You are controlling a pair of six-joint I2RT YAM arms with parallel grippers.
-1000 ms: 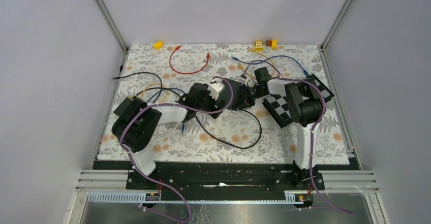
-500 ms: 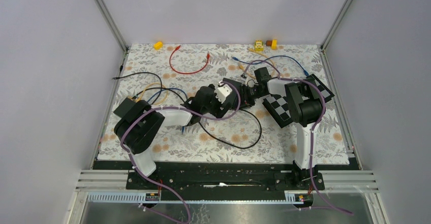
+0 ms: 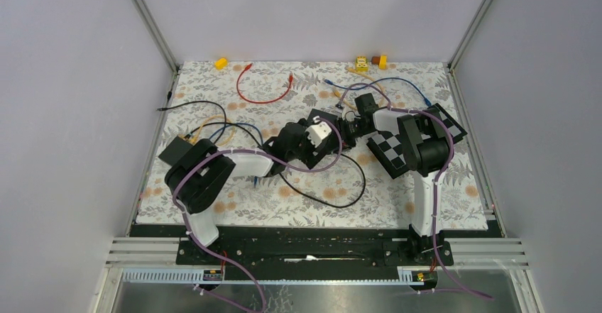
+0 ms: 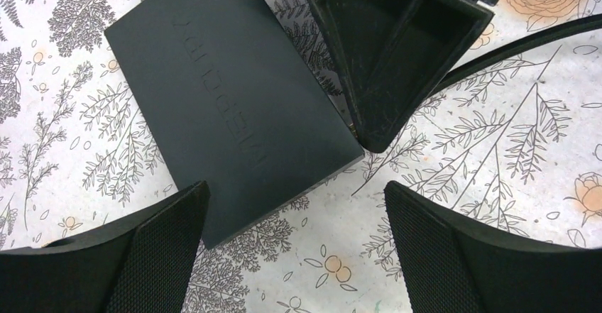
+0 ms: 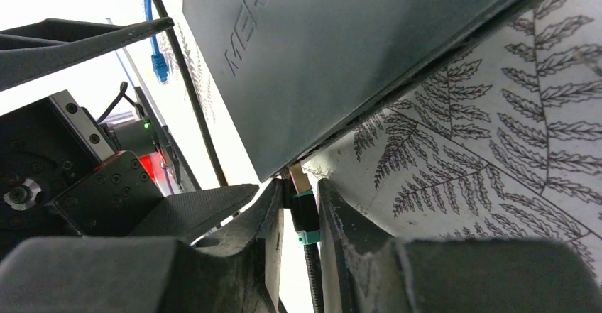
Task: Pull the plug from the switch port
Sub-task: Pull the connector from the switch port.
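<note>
The right end effector (image 5: 302,206) is pressed together on the plug (image 5: 306,222), its two fingers pinching the teal-booted connector right at the edge of the black network switch (image 5: 369,50). The plug's clear tip looks still seated in the port, with its black cable (image 5: 310,277) trailing back between the fingers. The left end effector (image 4: 294,189) is spread wide and hovers over the near corner of the switch, touching nothing. The switch lies flat on the floral counter (image 3: 454,185), mid-counter between the two arms.

The grasp seems made and the pull not yet done. The next move probably calls for the left end effector to come down and brace the switch body while the right draws the plug straight out along the port's axis. Otherwise the light switch may simply slide along.

Compared with a second ago, the left arm has swung rightward over the switch. The right arm has not moved.
</note>
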